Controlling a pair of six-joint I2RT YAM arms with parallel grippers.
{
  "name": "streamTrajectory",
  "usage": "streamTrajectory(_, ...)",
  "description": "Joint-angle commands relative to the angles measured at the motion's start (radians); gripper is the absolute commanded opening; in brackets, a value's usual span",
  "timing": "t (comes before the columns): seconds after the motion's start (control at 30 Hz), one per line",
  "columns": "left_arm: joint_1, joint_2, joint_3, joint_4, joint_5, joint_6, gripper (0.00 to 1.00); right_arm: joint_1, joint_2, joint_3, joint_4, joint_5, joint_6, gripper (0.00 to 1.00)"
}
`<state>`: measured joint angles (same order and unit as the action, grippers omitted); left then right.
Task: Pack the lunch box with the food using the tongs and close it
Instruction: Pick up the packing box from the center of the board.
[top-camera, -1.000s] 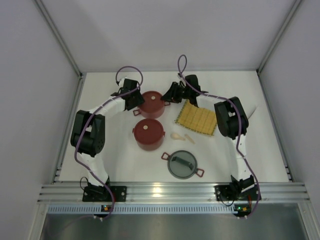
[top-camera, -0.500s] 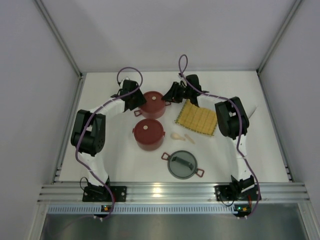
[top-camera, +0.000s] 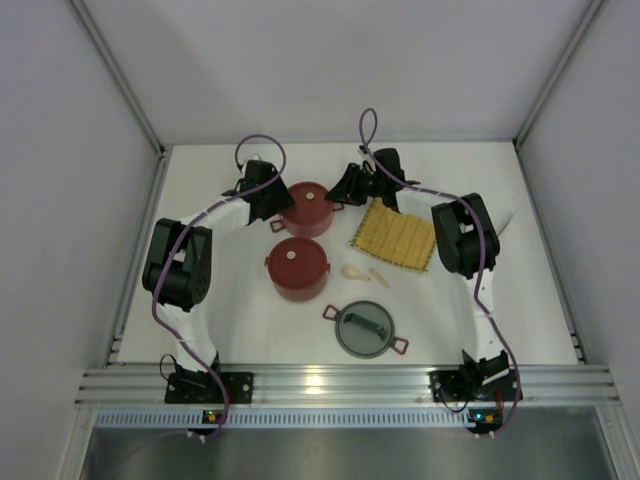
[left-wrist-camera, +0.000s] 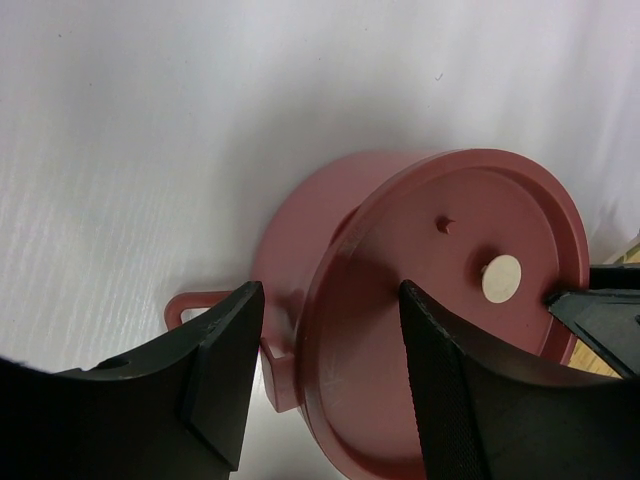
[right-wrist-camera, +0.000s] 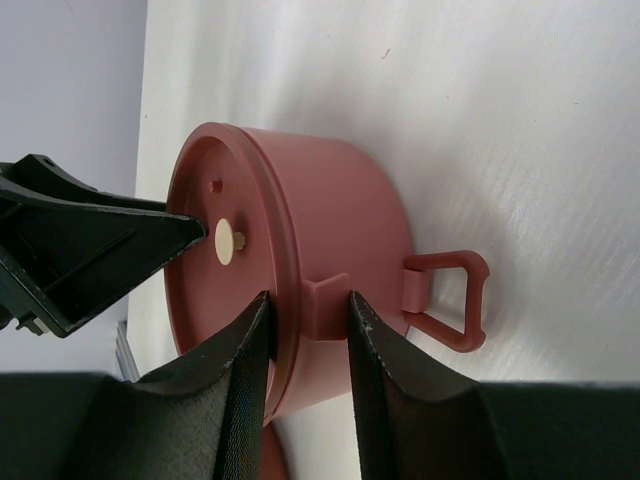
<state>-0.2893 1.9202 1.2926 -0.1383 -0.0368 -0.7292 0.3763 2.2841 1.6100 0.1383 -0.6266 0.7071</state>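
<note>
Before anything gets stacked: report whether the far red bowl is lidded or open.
Lidded. A flat red lid with a cream knob sits on the bowl in both wrist views. Contents: cannot tell.

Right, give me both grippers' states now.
Left gripper: open, straddling the rim of the far lunch box tier.
Right gripper: closed on that tier's side tab.

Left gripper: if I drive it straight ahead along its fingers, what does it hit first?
The far red lidded tier: its rim and side wall sit right between the left gripper's parted fingers. Contact looks near at once, though depth is hard to judge.
</note>
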Motion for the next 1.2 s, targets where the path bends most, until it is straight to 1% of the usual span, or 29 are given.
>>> streamTrajectory(0.0, -0.005, 0.059, -0.065, -0.135, 0.009, 0.054, 0.61, -0.019, -0.049, -0.008, -0.075, -0.005, -0.041, 0.0)
streamTrajectory(0.17, -0.005, 0.077, -0.07, -0.109, 0.031, 0.048, 0.61, -0.019, -0.048, -0.01, -0.074, -0.01, -0.04, 0.0)
streamTrajectory(0.5, -0.001, 0.091, -0.041, -0.135, 0.032, 0.063, 0.62, -0.023, -0.04, -0.004, -0.077, -0.012, -0.037, 0.0)
streamTrajectory(0.57, 0.009, 0.086, -0.05, -0.129, 0.069, 0.063, 0.61, -0.027, -0.037, -0.007, -0.074, -0.013, -0.034, 0.0)
streamTrajectory(0.73, 0.035, 0.054, -0.117, -0.077, 0.126, 0.048, 0.62, -0.042, -0.04, -0.03, -0.042, -0.022, -0.014, 0.0)
streamTrajectory(1.03, 0.052, -0.021, -0.205, 0.0, 0.193, 0.022, 0.64, -0.047, -0.049, -0.038, -0.039, -0.018, -0.015, 0.0)
streamTrajectory(1.17, 0.067, -0.059, -0.251, 0.04, 0.228, 0.004, 0.69, -0.05, -0.055, -0.05, -0.034, -0.009, -0.015, 0.0)
